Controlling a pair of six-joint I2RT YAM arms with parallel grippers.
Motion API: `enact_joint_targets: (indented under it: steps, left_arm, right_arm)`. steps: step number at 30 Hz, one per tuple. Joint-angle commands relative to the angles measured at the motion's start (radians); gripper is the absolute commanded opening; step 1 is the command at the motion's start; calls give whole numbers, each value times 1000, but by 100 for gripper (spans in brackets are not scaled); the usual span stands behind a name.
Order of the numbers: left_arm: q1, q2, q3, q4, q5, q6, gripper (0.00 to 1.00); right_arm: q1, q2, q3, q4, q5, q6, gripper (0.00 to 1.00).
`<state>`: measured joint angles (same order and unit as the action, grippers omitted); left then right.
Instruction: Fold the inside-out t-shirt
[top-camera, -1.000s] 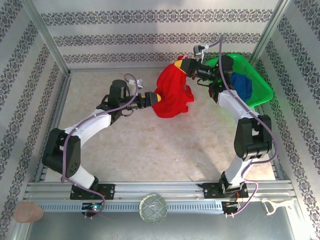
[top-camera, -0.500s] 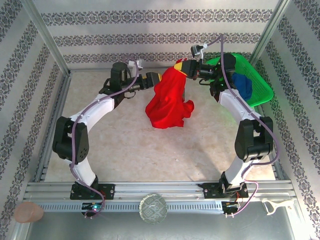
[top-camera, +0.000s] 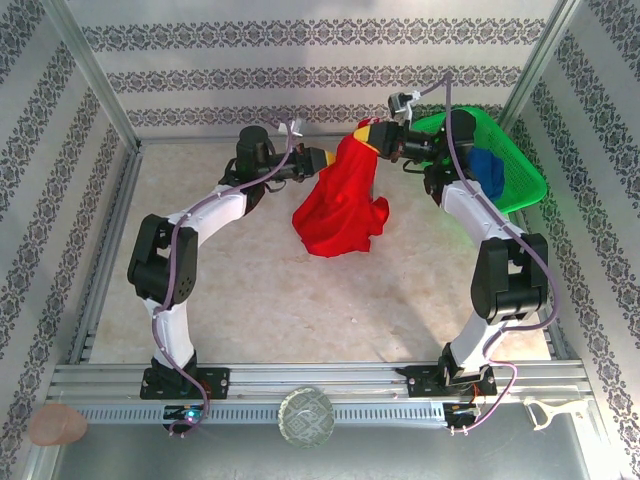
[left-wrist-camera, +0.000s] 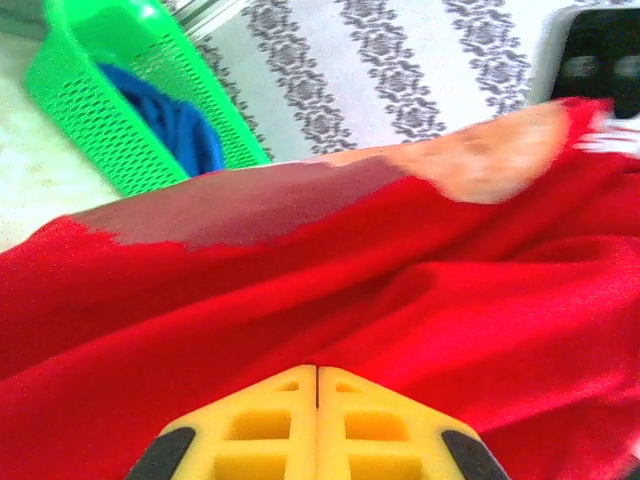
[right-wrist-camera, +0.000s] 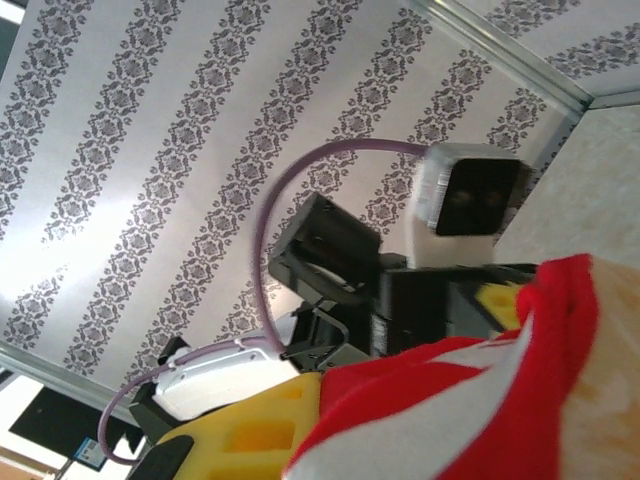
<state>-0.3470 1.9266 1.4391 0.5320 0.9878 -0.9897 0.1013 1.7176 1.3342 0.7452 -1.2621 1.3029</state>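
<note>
My left pincer (top-camera: 328, 158) is clenched on one upper edge of the inside-out t-shirt (top-camera: 340, 205), and my right pincer (top-camera: 370, 136) grips the other, close beside it. I see the red cloth hanging below and between them, its lower part bunched on the bench (top-camera: 260, 270).

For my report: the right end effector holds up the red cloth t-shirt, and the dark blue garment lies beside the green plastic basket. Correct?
No. The top external view shows the dark blue garment inside the green plastic basket, not beside it. The right end effector does hold up the red cloth t-shirt.
</note>
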Motion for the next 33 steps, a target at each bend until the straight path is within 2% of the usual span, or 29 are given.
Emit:
enact_joint_targets:
  steps: [1, 5, 8, 10, 11, 14, 17, 21, 24, 26, 27, 31, 33]
  left_arm:
    - [2, -64, 15, 137, 7, -74, 0]
    - [42, -146, 14, 169, -78, -105, 0]
    - [64, -169, 89, 177, -82, -138, 0]
    - [69, -178, 145, 157, -79, -136, 0]
    - [69, -181, 170, 143, -71, -130, 0]
    - [69, -194, 189, 128, -62, -122, 0]
    - [69, -216, 126, 122, -60, -106, 0]
    - [68, -247, -19, 127, -32, -89, 0]
    - [65, -281, -155, 145, -22, -85, 0]
    - [65, -312, -243, 141, -29, -74, 0]
    - [65, -328, -283, 134, -39, -62, 0]
    - [60, -365, -379, 104, -56, -31, 0]
    - [54, -373, -407, 108, -51, -32, 0]
  right_arm:
    - [-30, -51, -31, 28, 39, -40, 0]
    - [-79, -73, -82, 3, 91, -67, 0]
    - [-99, -76, -92, -57, 115, -92, 0]
    - [-105, -82, -91, -101, 136, -121, 4]
    - [-109, -89, -93, -135, 159, -142, 7]
    - [-109, -110, -105, -193, 198, -191, 33]
    - [-106, -129, -142, -202, 226, -210, 42]
    - [-104, -171, -231, -235, 289, -246, 46]
    - [-105, -224, -312, -286, 369, -287, 45]
    - [-105, -253, -350, -336, 420, -317, 38]
    - [-104, -266, -366, -370, 443, -331, 37]
    - [-100, -296, -373, -533, 513, -406, 49]
    - [-97, -312, -368, -607, 544, -449, 50]
